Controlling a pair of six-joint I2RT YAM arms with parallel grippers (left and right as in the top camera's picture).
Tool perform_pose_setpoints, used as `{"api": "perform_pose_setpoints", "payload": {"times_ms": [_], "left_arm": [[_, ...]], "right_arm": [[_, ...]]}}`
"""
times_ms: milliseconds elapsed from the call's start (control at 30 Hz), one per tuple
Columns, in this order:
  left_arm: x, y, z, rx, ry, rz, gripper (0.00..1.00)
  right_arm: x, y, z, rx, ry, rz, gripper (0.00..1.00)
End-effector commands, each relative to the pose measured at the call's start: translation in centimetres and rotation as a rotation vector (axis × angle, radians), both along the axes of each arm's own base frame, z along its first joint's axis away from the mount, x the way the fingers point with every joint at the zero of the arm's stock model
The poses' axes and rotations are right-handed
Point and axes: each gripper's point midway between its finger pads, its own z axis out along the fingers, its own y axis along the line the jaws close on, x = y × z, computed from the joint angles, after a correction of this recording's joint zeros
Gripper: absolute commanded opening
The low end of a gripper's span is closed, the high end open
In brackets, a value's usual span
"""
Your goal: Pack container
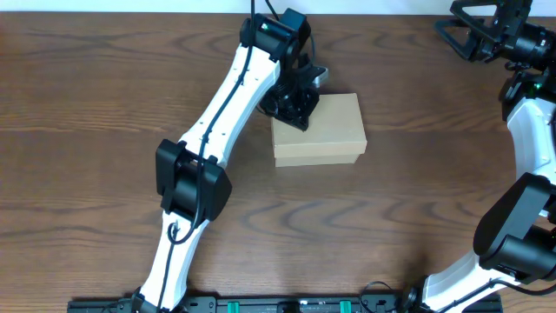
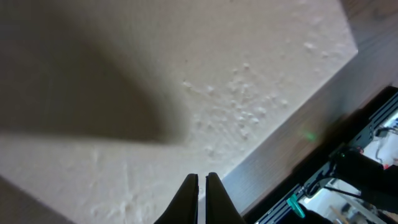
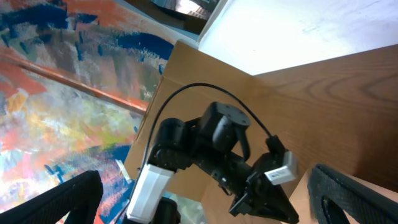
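Observation:
The container is a tan cardboard box with its lid flat down, standing near the table's middle back. My left gripper is over the box's back left corner, touching or just above the lid. In the left wrist view its fingers are shut with nothing between them, and the pale lid fills most of the frame. My right gripper is held high at the back right, far from the box. Its fingers are spread wide and empty, looking across at the left arm.
The dark wood table stretches all round the box. The black rail runs along the front edge. The right arm's white links stand along the right side.

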Motion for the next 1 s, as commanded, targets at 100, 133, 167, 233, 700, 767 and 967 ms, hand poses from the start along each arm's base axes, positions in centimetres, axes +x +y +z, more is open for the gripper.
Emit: {"api": "perform_pose_setpoints", "payload": {"times_ms": [100, 133, 167, 233, 700, 767, 967], "left_arm": [[-0.5, -0.4, -2.6, 0.016, 0.073, -0.017, 0.06], [-0.5, -0.4, -2.7, 0.011, 0.076, -0.022, 0.06], [-0.5, -0.5, -2.8, 0.011, 0.078, -0.022, 0.06], [-0.5, -0.4, -2.8, 0.012, 0.078, -0.023, 0.06], [-0.1, -0.8, -2.9, 0.0, 0.055, -0.026, 0.06], [-0.1, -0.9, -3.2, 0.0, 0.055, -0.029, 0.06], [-1.5, -0.6, -5.6, 0.022, 0.135, -0.029, 0.06]], "right_arm": [[-0.1, -0.7, -0.1, -0.008, -0.007, -0.013, 0.99], [-0.1, -0.8, -0.1, -0.008, -0.007, -0.016, 0.99], [-0.1, -1.0, -0.1, -0.008, -0.007, -0.019, 0.99], [0.0, -1.3, -0.1, -0.008, -0.007, -0.025, 0.99], [0.0, -1.7, -0.1, -0.008, -0.007, -0.035, 0.99], [0.0, -1.7, -0.1, -0.008, -0.007, -0.036, 0.99], [0.0, -1.8, -0.1, -0.008, -0.007, -0.039, 0.99]]}}
